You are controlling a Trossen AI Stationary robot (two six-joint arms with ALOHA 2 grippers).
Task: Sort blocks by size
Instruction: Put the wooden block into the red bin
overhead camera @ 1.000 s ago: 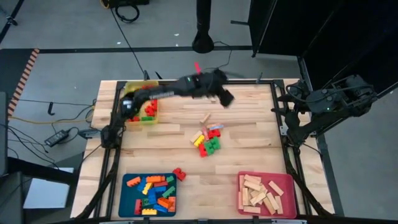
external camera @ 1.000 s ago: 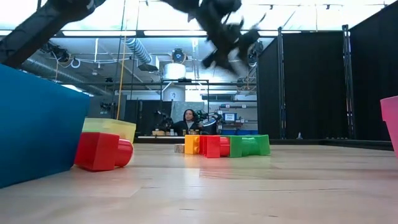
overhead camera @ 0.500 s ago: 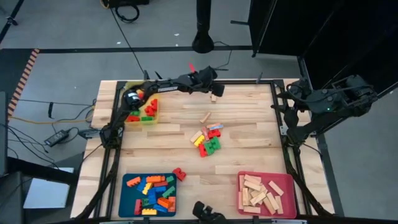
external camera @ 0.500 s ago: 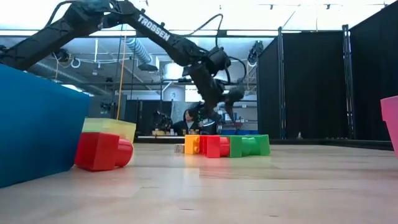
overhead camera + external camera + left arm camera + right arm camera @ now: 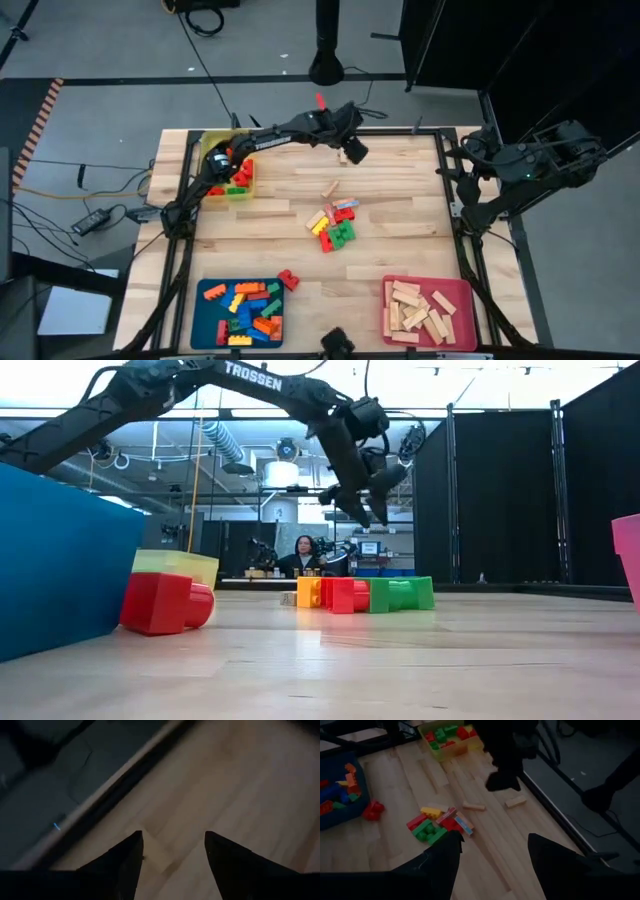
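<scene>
The left tool [image 5: 350, 150] hangs in the air over the far edge of the desk [image 5: 400, 200], its two fingers apart with bare wood showing between them in its own wrist view, clamped on nothing and touching nothing. Just by it at that far edge lies one pale wooden bar [image 5: 343, 157], which I take to be the piece it is after. The right tool [image 5: 492, 842] waits off the desk's right side, fingers likewise apart and empty.

The biggest worry, to my eye, is that bar: it sits so near the rim that a descending finger catching its end could push it off the desk altogether. Next, the loose cluster of blocks [image 5: 332, 225] mid-desk is packed tight, red, yellow and green touching, so closing on one may drag or scatter its neighbours. Another wooden bar [image 5: 330, 188] lies just beyond that cluster. Smaller still: a red brick [image 5: 288, 279] rests outside the blue tray [image 5: 205, 300], touching or nearly touching its corner, and could be overlooked. The yellow tray [image 5: 245, 185] and pink tray [image 5: 465, 300] already hold pieces.
</scene>
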